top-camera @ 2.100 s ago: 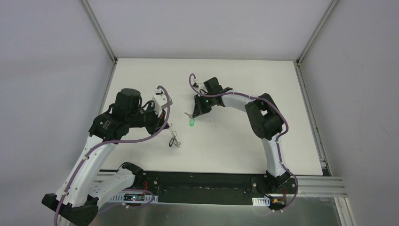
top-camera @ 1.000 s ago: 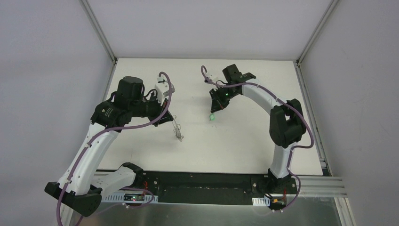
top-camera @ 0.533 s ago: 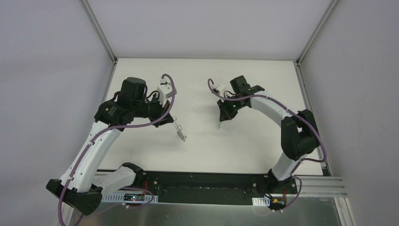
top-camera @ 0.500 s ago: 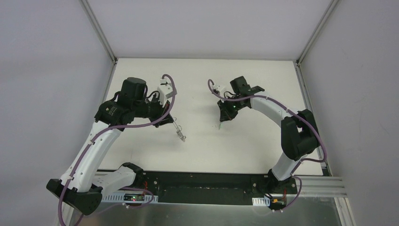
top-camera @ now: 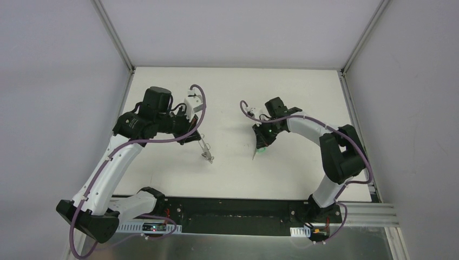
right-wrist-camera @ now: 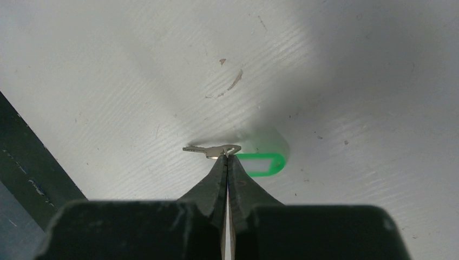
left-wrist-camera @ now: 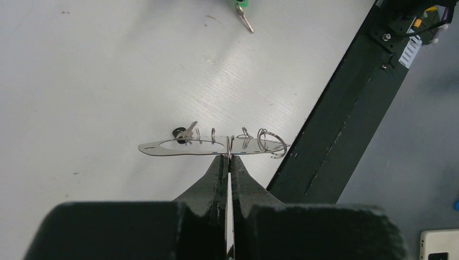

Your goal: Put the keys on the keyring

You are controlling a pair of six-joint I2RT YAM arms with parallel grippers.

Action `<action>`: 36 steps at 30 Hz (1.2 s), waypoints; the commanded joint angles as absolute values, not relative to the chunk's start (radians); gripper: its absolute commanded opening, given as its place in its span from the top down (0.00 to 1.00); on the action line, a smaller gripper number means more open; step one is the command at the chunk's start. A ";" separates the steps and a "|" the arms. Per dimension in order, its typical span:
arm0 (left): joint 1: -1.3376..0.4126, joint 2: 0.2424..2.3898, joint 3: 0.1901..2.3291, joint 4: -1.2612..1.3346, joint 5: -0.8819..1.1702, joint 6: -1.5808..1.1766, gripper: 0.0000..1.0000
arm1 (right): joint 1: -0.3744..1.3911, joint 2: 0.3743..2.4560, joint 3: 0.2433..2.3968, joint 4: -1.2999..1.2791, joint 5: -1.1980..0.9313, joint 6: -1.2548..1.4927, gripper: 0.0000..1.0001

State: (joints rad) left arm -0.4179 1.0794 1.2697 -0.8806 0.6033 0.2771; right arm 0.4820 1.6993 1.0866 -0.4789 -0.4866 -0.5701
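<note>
Checking grips first: what did each arm have? — Ana

The left gripper (left-wrist-camera: 228, 160) was pinched shut on the flat metal strip of the keyring (left-wrist-camera: 211, 147), which showed edge-on at its tip, with a black tag (left-wrist-camera: 178, 131) and small silver bits along it. The right gripper (right-wrist-camera: 227, 158) was pinched shut on the key (right-wrist-camera: 212, 150), right where the silver part met the green head (right-wrist-camera: 260, 164). — Ben

And where were they over the table (top-camera: 227, 86)? — Ana

Well apart: keyring left of the middle, key right of it, only the keyring plainly lifted clear of the surface. — Ben

So what did the joining call for? — Ana

I judged it needed the ring held steady while the key came across slowly, its hole lined up with a small ring's free end. I could not tell where that end was, nor whether the fingers covered the hole. A grip that thin could let the key swivel, so a gentle approach and a check from both wrist views seemed wise. If the hole was blocked, regripping on the green head looked the safer course. — Ben
</note>
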 commanded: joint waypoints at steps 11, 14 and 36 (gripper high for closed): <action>-0.421 0.971 1.209 -0.779 0.650 0.263 1.00 | 0.494 1.832 1.146 -0.516 -0.520 -0.557 0.98; -0.421 0.967 1.203 -0.777 0.644 0.266 1.00 | 0.495 1.834 1.146 -0.517 -0.523 -0.559 0.96; -0.421 0.954 1.190 -0.769 0.633 0.270 1.00 | 0.528 1.839 1.156 -0.533 -0.554 -0.558 0.86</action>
State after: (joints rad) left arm -0.4179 0.9749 1.1938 -0.7975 0.6201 0.2687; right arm 0.5140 1.8225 1.1240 -0.5060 -0.5396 -0.5533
